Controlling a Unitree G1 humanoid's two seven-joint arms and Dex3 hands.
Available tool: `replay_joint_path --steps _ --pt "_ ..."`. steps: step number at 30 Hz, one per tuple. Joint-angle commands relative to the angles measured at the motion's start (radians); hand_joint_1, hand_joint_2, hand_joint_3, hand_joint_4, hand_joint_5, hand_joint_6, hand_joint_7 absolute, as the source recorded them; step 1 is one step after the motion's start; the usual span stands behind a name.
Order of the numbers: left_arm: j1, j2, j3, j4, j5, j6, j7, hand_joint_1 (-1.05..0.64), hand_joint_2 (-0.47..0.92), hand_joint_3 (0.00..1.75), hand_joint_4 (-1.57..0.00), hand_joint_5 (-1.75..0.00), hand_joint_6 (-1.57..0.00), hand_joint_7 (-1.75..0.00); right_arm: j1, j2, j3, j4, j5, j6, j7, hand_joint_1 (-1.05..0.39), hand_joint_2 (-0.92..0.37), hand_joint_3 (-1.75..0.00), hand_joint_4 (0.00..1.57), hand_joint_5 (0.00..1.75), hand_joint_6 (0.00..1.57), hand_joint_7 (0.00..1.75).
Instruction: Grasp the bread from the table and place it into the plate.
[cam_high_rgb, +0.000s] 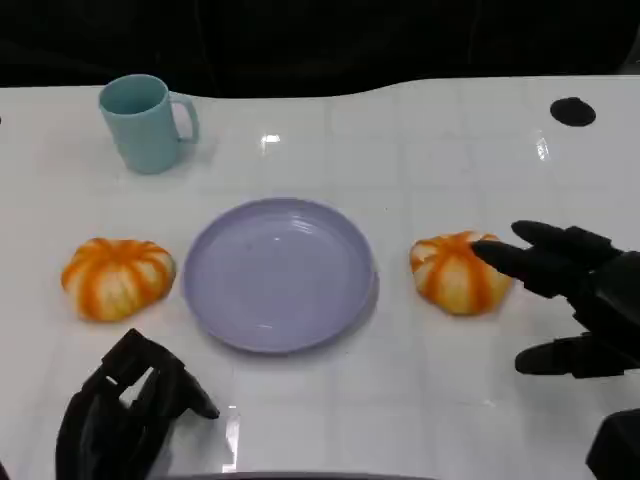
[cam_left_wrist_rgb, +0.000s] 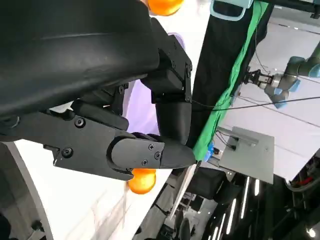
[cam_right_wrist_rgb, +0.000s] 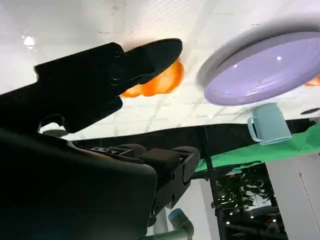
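Note:
Two orange-striped round breads lie on the white table. The right bread (cam_high_rgb: 460, 272) (cam_right_wrist_rgb: 160, 82) sits just right of the lavender plate (cam_high_rgb: 280, 275) (cam_right_wrist_rgb: 265, 67). The left bread (cam_high_rgb: 118, 277) (cam_left_wrist_rgb: 141, 181) sits left of the plate. My right hand (cam_high_rgb: 575, 300) holds nothing; its spread upper fingers (cam_right_wrist_rgb: 125, 67) reach over the right bread's right edge, with the thumb lower and apart. Near the table's front edge, below the left bread, my left hand (cam_high_rgb: 130, 405) hovers with loosely bent fingers and holds nothing. The plate has nothing on it.
A teal mug (cam_high_rgb: 148, 122) (cam_right_wrist_rgb: 267, 125) stands at the back left, handle to the right. A small black round mark (cam_high_rgb: 572, 111) lies at the back right. Bare white table lies between the plate and the front edge.

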Motion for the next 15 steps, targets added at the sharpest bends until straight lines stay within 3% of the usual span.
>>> replay_joint_path --steps 1,15 --pt "-0.003 0.014 0.004 0.006 0.008 -0.009 0.006 -0.58 0.92 0.25 -0.64 -1.75 -0.52 -1.51 -0.055 -0.028 0.065 0.007 -0.077 0.080 -0.061 -0.36 -0.78 0.00 0.17 0.02 0.24 0.00" --pt "-0.009 0.014 0.005 0.020 0.003 -0.021 -0.005 -0.60 0.92 0.25 -0.64 -1.75 -0.51 -1.53 -0.230 -0.023 0.276 0.171 -0.219 0.235 -0.215 -0.35 -0.75 0.00 0.25 0.04 0.32 0.02"
